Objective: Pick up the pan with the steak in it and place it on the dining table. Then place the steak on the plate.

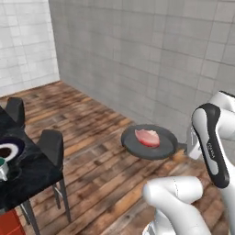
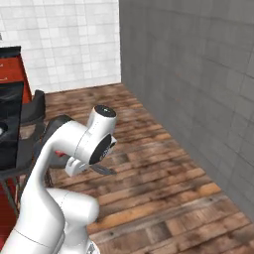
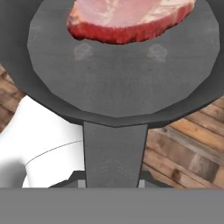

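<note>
Pan [image 1: 149,143] held level above the floor, steak [image 1: 147,137] lying in it. Jaws pinch the handle [image 3: 114,153] from both sides. Desk [image 1: 25,172] with plate [image 1: 10,149] stands well apart, left. Recommend carrying flat and slow, lest the steak slide.

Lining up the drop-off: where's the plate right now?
In the left base view the plate lies on the dining table at the far left edge, well left of the pan carried above the wooden floor.

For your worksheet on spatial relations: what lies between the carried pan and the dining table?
In the left base view, a dark chair and wooden floor separate the round grey pan from the black marble table.
</note>
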Motion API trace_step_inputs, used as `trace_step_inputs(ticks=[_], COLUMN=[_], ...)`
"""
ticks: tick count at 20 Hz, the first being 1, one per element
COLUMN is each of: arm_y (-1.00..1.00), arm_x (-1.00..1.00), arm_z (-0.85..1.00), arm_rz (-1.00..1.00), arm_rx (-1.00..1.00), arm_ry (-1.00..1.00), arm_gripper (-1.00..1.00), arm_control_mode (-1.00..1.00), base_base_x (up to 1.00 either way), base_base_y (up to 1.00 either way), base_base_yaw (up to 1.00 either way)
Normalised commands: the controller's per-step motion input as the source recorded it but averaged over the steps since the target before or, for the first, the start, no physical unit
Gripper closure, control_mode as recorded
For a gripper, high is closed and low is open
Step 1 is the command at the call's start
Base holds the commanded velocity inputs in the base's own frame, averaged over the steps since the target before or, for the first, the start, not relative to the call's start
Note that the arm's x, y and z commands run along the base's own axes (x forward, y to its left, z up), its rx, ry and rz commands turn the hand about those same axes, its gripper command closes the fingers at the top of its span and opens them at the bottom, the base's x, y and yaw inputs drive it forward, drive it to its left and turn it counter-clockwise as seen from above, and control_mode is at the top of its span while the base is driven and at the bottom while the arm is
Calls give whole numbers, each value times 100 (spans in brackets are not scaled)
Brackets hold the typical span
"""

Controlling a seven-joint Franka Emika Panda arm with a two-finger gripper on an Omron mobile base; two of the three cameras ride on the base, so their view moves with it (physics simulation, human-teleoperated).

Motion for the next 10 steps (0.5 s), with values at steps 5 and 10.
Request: trace_step_inputs(ticks=[5,10], arm_y=[0,0], arm_x=[0,0], arm_z=[0,0], arm_rz=[0,0], arm_rx=[0,0], arm_ry=[0,0], arm_gripper=[100,100], arm_control_mode=[100,100], base_base_x=[-10,-7], base_base_y=[0,0], base_base_yaw=[47,35])
